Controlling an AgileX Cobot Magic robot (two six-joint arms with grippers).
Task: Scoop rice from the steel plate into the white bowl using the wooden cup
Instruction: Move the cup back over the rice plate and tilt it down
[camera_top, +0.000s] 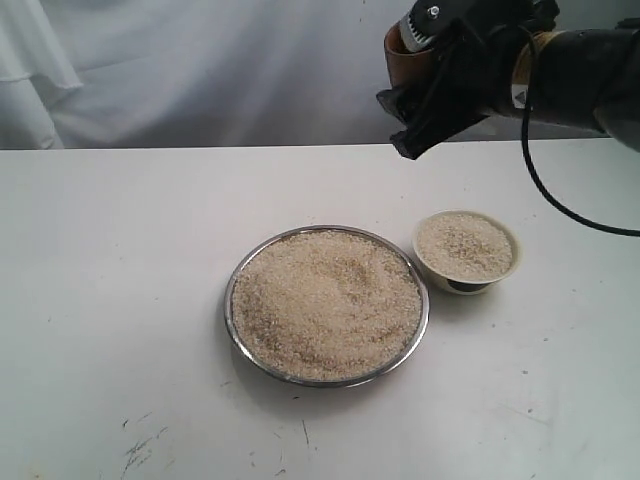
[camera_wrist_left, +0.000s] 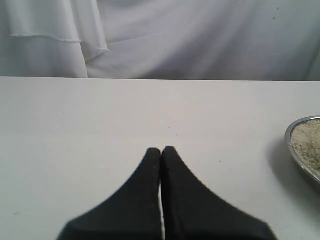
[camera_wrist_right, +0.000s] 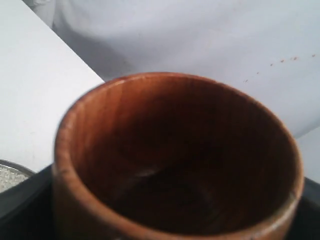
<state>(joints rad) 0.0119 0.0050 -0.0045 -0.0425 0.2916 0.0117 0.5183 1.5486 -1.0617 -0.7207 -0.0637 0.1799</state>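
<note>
The steel plate (camera_top: 229, 300) sits mid-table, heaped with rice (camera_top: 325, 300). Just to its right stands the white bowl (camera_top: 516, 262), filled with rice (camera_top: 463, 245) nearly to the rim. My right gripper (camera_top: 415, 120) hangs high above the table behind the bowl, shut on the wooden cup (camera_top: 404, 60). In the right wrist view the cup (camera_wrist_right: 175, 150) fills the picture and its dark inside looks empty. My left gripper (camera_wrist_left: 161, 150) is shut on nothing, well above bare table, with the plate's rim (camera_wrist_left: 291, 145) off to one side. It is out of the exterior view.
A white cloth backdrop (camera_top: 200, 70) hangs behind the table's far edge. The white tabletop (camera_top: 110, 300) has a few dark scuffs near its front (camera_top: 140, 450). A black cable (camera_top: 540, 180) loops down from the right arm.
</note>
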